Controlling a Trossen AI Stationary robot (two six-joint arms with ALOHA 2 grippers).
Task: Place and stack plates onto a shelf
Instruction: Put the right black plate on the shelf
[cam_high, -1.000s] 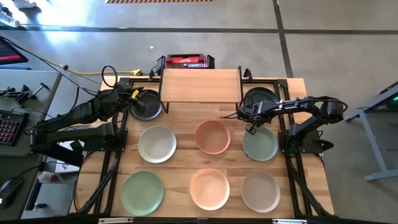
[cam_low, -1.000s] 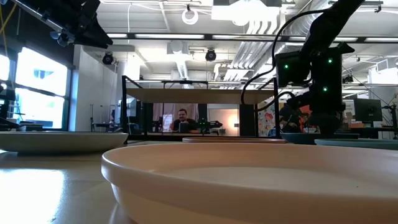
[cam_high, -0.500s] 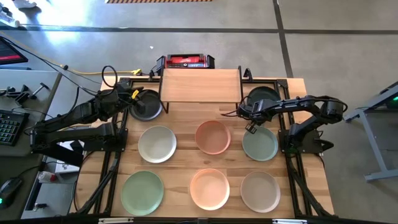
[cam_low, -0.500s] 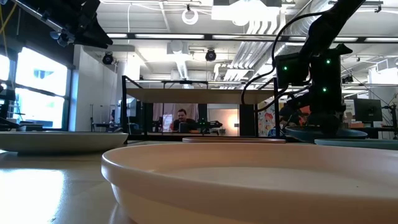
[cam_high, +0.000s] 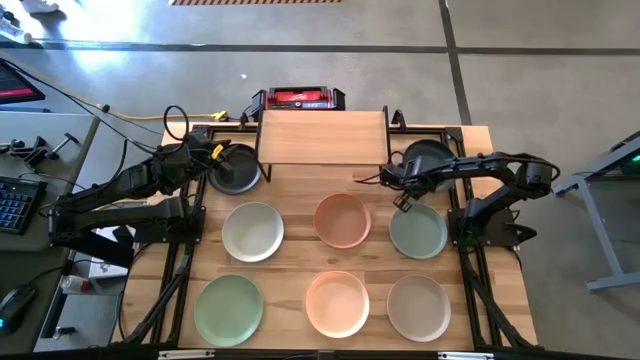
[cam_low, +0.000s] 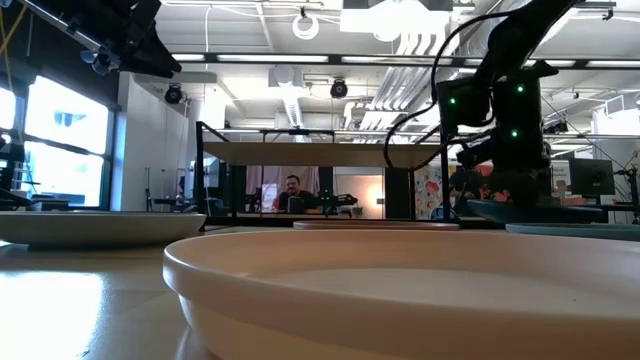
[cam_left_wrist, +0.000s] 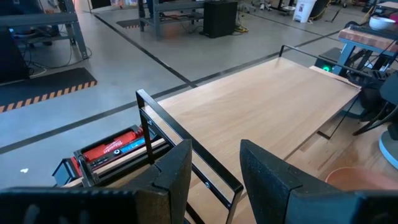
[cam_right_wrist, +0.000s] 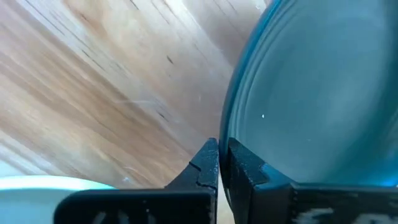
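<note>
Your right claw was clamped on the rim of the black plate at the far right of the table, just beside the right end of the shelf. In the right wrist view the two fingers sat pressed nearly together with the plate's edge pinched between them, the dark dish filling the right part of that picture above the wood. In the low view that plate sat under the right arm and looked raised slightly above the neighbouring dishes, though you could not tell for sure whether it had left the table.

Your left claw waited at the far left, over the second black plate, which lay just beside the shelf's left end. Its fingers stood apart with nothing between them, and past them you could see the shelf top bare and the red-and-black box beyond its far edge.

The other six plates lay flat on the table in two rows. The nearer-to-shelf row held a cream-white plate, a peach-pink plate and a pale green plate, the last one just below your right claw. The front row held another pale green plate, another peach-pink plate and a beige plate. None of them touched each other.

A person was visible in the room far behind the shelf in the low view.
</note>
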